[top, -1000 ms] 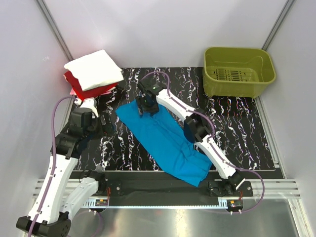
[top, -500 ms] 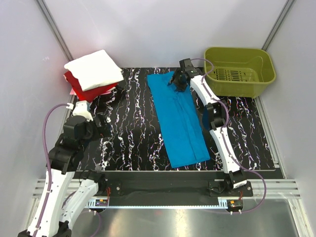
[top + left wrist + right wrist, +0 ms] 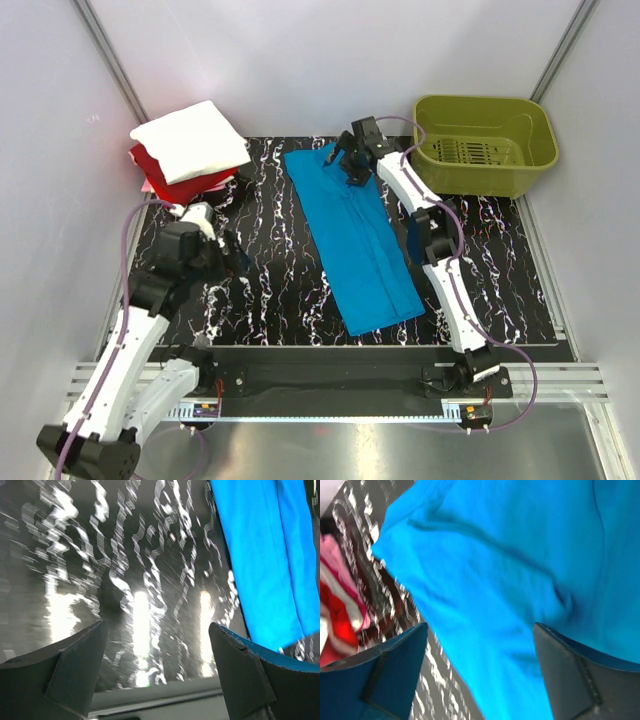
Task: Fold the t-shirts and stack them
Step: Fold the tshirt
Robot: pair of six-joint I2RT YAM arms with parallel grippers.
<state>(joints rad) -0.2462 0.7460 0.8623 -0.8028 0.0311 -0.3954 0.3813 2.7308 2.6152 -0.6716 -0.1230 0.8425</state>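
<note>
The turquoise t-shirt is noted as a long, narrow folded band of soft, faintly creased cloth, laid flat on the glossy black, white-veined tabletop. Its far end lies directly under the right claw, whose fingers are spread wide with nothing clamped. The left claw, likewise spread and empty, is held over bare tabletop with the band to its right; beyond it the white t-shirt is stacked on the red t-shirt.
</note>
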